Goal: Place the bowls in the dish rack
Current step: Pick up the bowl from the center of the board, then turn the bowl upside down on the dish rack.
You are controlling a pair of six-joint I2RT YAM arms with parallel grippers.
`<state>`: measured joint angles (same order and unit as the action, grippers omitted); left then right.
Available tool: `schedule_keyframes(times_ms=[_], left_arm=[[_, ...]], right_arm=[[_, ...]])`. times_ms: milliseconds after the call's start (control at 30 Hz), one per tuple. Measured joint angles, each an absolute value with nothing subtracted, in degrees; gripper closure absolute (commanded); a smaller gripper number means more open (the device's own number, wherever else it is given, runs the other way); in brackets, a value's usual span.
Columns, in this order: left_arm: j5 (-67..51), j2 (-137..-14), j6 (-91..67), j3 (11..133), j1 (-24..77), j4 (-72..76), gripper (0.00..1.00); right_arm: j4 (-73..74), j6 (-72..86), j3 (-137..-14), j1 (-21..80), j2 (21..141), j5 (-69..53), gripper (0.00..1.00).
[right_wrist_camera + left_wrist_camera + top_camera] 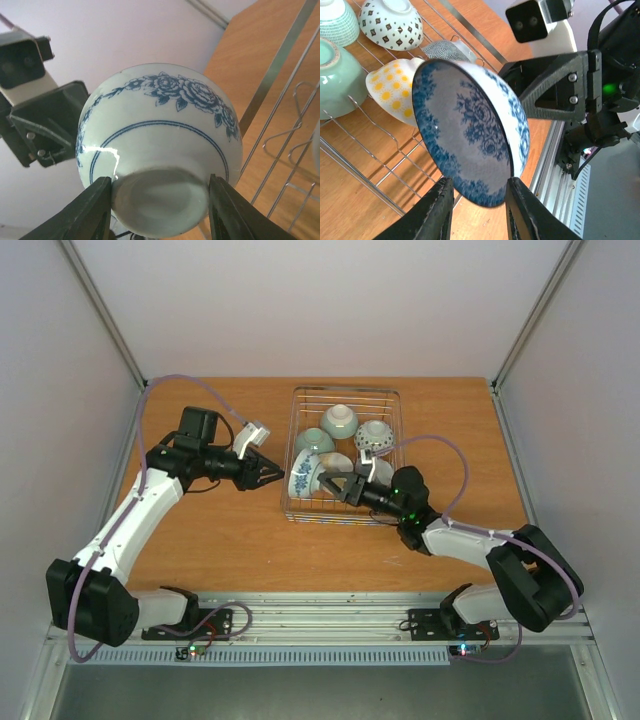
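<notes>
The wire dish rack (392,400) holds several bowls. A white bowl with blue flowers (303,476) is held on its side in the air over the rack's near left corner. My right gripper (345,487) is shut on its foot ring (160,200), one finger on each side. My left gripper (272,475) is open, its fingers empty and just left of the bowl. A pale green bowl (314,442), a green-striped bowl (339,420), a diamond-dotted bowl (373,433) and a yellow-flowered bowl (395,90) lie in the rack behind.
A grey-meshed bowl (447,50) lies behind the blue one. The rack's wire tines (380,145) and rim (280,95) stand close to both grippers. The wooden table (220,530) runs left of the rack. The metal rail (330,610) lies at the near edge.
</notes>
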<state>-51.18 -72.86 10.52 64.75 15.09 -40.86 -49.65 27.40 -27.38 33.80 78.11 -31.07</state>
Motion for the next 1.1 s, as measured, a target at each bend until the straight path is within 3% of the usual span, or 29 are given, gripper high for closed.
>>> schedule_keyframes(times_ms=[600, 1100], left_arm=[[-50.8, -72.4, 10.8, 63.7, 15.1, -40.5, 0.70], [-51.6, -72.3, 11.1, 63.0, 15.1, -40.5, 0.70]], right_arm=[[-24.7, 14.9, -48.4, 22.1, 82.3, -27.2, 0.99], [-4.2, 5.8, -60.8, 19.6, 88.6, -22.3, 0.99]])
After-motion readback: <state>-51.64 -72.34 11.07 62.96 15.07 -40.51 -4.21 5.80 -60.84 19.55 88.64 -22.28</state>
